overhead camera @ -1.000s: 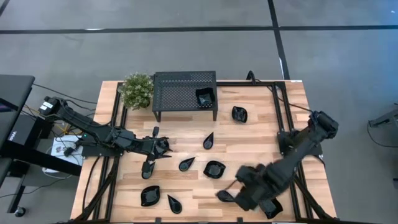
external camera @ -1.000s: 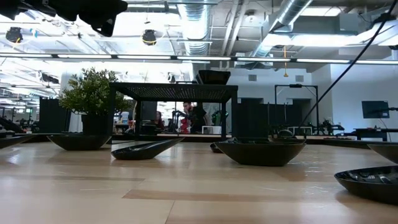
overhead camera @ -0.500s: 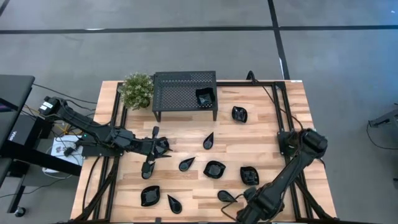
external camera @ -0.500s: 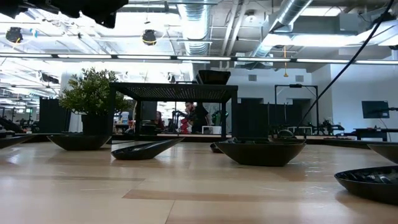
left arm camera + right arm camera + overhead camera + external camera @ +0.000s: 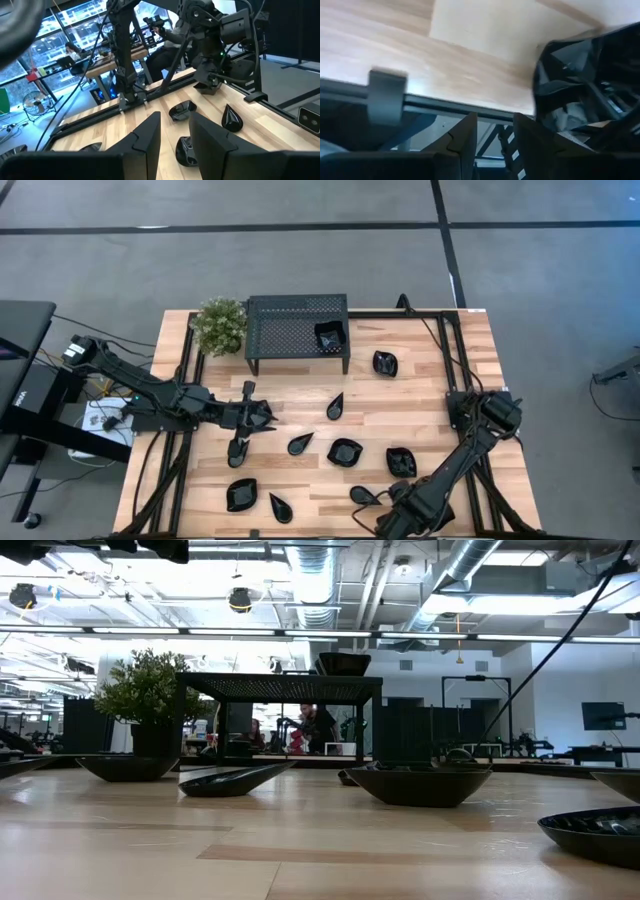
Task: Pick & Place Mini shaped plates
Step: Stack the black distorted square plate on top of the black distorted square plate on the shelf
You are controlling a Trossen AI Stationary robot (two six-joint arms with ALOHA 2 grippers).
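High view: the right gripper (image 5: 403,520) has swung back to the lower edge, empty — a squarish plate (image 5: 401,462) now rests lower right on the tabletop (image 5: 420,390). Left gripper (image 5: 262,418) hovers mid-left. Wrist views: both grippers slightly spread.

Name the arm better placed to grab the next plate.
Right, probably. The left gripper hovers over mid-table, fingers slightly apart and empty, well above the plates. The right gripper is low at the table's near edge, beside a plate.
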